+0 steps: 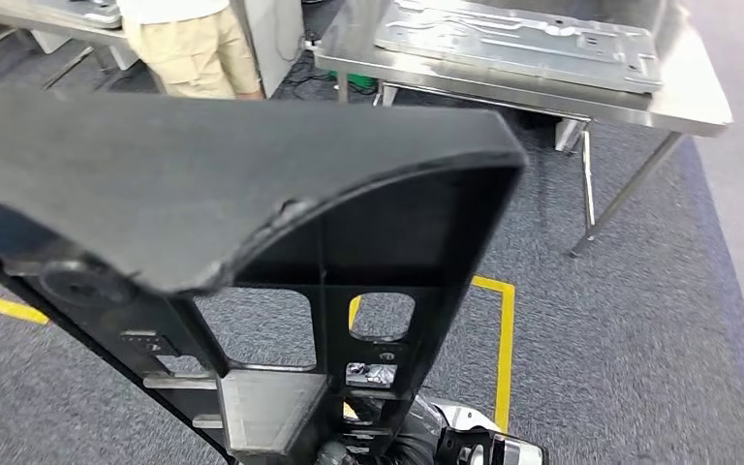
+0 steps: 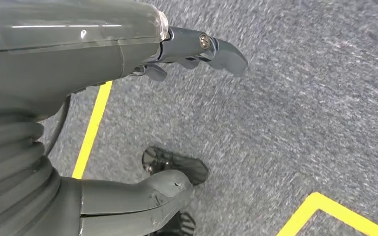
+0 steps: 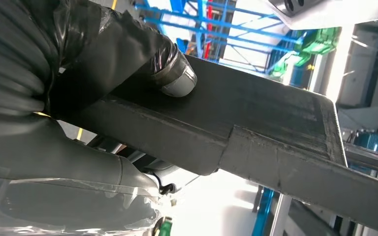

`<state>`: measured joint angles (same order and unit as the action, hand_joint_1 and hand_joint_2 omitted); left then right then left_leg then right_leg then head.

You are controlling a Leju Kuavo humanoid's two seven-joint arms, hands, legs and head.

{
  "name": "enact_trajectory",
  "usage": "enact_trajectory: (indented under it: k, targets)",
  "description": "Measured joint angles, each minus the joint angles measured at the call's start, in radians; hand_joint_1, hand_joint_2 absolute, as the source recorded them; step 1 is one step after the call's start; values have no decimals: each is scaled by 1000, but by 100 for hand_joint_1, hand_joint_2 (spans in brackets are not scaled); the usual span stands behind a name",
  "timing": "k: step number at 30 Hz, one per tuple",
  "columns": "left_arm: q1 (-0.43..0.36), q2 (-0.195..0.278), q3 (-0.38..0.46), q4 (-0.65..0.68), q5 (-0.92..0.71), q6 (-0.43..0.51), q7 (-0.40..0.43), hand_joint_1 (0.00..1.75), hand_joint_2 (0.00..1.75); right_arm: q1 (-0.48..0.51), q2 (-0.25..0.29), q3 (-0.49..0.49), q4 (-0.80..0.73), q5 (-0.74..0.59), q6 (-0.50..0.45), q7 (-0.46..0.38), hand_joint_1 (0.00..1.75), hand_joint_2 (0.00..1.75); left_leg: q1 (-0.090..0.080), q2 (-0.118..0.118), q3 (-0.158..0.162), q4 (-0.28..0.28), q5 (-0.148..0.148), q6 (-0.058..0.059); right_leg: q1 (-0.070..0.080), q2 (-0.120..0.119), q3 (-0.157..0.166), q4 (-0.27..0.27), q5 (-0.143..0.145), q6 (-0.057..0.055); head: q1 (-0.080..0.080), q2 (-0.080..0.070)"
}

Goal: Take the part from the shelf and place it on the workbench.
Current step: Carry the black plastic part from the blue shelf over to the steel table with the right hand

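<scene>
1 black part (image 1: 252, 194), big plastic frame w/ cut-out windows and ribs, held up close under the head cam. its long axis runs from low near the robot's body up and away, wide curved end at the far side, pointing roughly toward the worktop (image 1: 678, 102); narrow end down by the robot's arm. part is in the air, well apart from the worktop, above the grey carpet floor (image 1: 639, 339).

right robot hand (image 3: 103, 98) grips the part (image 3: 256, 123): thumb lies flat on one face, silver-tipped, other fingers wrap the opposite side under the edge. so holding the part.

left robot hand (image 2: 128, 98) hangs over the carpet floor (image 2: 300, 98), fingers (image 2: 216, 49) apart from the thumb (image 2: 142, 194), nothing between them, spread wide.

1 steel worktop, far side, on thin legs. 1 flat grey metal plate (image 1: 523, 44) lies on it, stamped w/ slots. 1 person (image 1: 194, 44) stands beyond the part, beige trousers, beside a second table (image 1: 19, 15) at the far left.

yellow tape lines (image 1: 506, 339) on the floor, head view shows a corner of a marked box plus 1 strip at the left; left wrist view shows 2 yellow pieces (image 2: 91, 130).
</scene>
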<state>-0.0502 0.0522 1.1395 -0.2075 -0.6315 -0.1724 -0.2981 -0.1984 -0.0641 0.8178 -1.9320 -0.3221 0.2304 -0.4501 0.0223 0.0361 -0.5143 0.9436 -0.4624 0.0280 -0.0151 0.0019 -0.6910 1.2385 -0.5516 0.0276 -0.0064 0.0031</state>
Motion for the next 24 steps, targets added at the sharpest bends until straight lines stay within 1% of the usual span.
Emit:
enact_trajectory:
  k: [1,2,3,4,5,6,7,8,9,10,11,12,13,14,15,16,17,18,19,20,21,22,23,24]
  targets:
    - [-1,-1,0,0,-1,-1,0,0,175,0,-1,0,0,-1,0,0,175,175,0,7,5,1,-4,-3,-2,-11,36,-70,39,1,0,0]
    - [-1,-2,0,0,-1,-2,0,0,175,0,-1,-1,0,-1,0,0,175,175,-2,14,10,3,-9,-9,-1,-28,75,-148,71,-1,0,0]
    - [-2,-2,0,0,-2,-2,0,0,175,0,-2,-1,0,-2,0,0,175,175,-4,20,14,4,-13,-15,0,-41,106,-209,93,-5,0,0]
    - [-2,-2,1,0,-3,-2,0,0,175,0,-2,-2,0,-2,0,0,175,175,-7,25,17,5,-18,-21,3,-50,123,-245,102,-10,0,0]
    - [-2,-2,1,0,-3,-2,0,0,175,0,-2,-3,0,-3,0,-1,175,175,-9,32,19,6,-21,-28,6,-50,127,-256,101,-16,0,0]
    - [-4,-2,2,0,-3,-2,0,0,175,1,-2,-4,0,-3,0,-1,175,175,-8,39,21,6,-23,-34,7,-40,125,-255,101,-24,-1,0]
    - [-6,-2,3,0,-3,-2,1,0,175,2,-3,-5,0,-4,0,-1,175,175,-6,40,22,9,-29,-40,7,-32,125,-256,101,-31,0,0]
    - [-8,-2,3,0,-3,-2,1,0,175,3,-3,-6,-1,-4,0,-1,175,175,-3,32,19,22,-40,-46,6,-24,126,-258,102,-38,-1,0]
    - [-9,-2,3,0,-4,-2,1,0,175,3,-3,-6,-1,-4,0,-2,175,175,0,17,6,53,-62,-50,4,-18,127,-260,104,-45,-1,0]
    - [-9,-2,4,0,-4,-2,1,0,175,3,-3,-6,-1,-4,0,-2,175,175,1,-2,-18,106,-93,-52,3,-12,129,-262,104,-50,-1,0]
    - [-7,-2,4,0,-5,-2,1,0,175,4,-3,-6,-1,-5,0,-2,175,175,1,-17,-53,178,-128,-54,4,-5,129,-261,104,-54,-1,0]
    - [-5,-2,5,0,-6,-2,1,0,175,5,-3,-6,-1,-5,1,-2,175,175,0,-24,-91,252,-157,-54,5,3,129,-260,103,-56,-1,0]
    - [-3,-2,5,0,-7,-2,2,0,175,6,-3,-6,0,-5,1,-2,175,175,0,-27,-121,306,-170,-54,7,13,129,-259,102,-58,-1,0]
    - [-2,-2,5,0,-8,-2,3,0,175,7,-3,-6,1,-5,2,-1,175,175,0,-29,-136,324,-161,-53,8,23,129,-257,101,-59,-1,0]
    - [-2,-2,5,0,-10,-2,4,0,175,8,-3,-6,3,-5,3,-1,175,175,0,-30,-132,299,-132,-50,10,32,131,-256,100,-59,-1,0]
    - [-2,-2,5,0,-12,-2,5,0,175,8,-3,-6,4,-5,4,-1,175,175,-1,-33,-109,239,-90,-45,11,40,133,-254,98,-59,-1,0]
    - [-2,-1,5,0,-14,-2,7,0,175,8,-3,-6,4,-4,4,0,175,175,-2,-39,-79,162,-50,-37,12,47,135,-254,97,-58,-1,0]
    - [-3,-1,5,0,-16,-4,10,0,175,8,-3,-6,5,-2,4,2,175,175,-5,-44,-52,96,-23,-30,13,53,136,-252,95,-55,-1,0]
    - [-5,-1,5,0,-17,-5,12,0,175,8,-3,-6,5,1,3,5,175,175,-8,-49,-35,52,-8,-24,13,58,136,-252,94,-51,-1,0]
    - [-6,0,5,0,-18,-7,15,0,175,8,-3,-6,7,4,3,9,175,175,-12,-52,-27,32,-5,-18,13,62,134,-253,95,-45,-1,0]
    - [-8,0,5,0,-18,-9,16,0,175,8,-4,-6,8,6,3,12,175,175,-14,-52,-26,27,-4,-15,12,64,133,-255,96,-39,-1,0]
    - [-9,0,5,0,-18,-11,17,0,175,8,-4,-6,9,8,3,14,175,175,-11,-50,-24,24,0,-11,12,63,133,-256,95,-33,-1,0]
    - [-9,-1,5,0,-18,-12,18,0,175,7,-4,-7,10,9,2,15,175,175,-9,-48,-22,19,4,-5,13,54,131,-250,89,-27,0,0]
    - [-8,-1,5,0,-18,-13,18,0,175,6,-4,-7,10,9,2,15,175,175,-5,-45,-21,14,7,0,13,42,121,-226,72,-23,0,0]
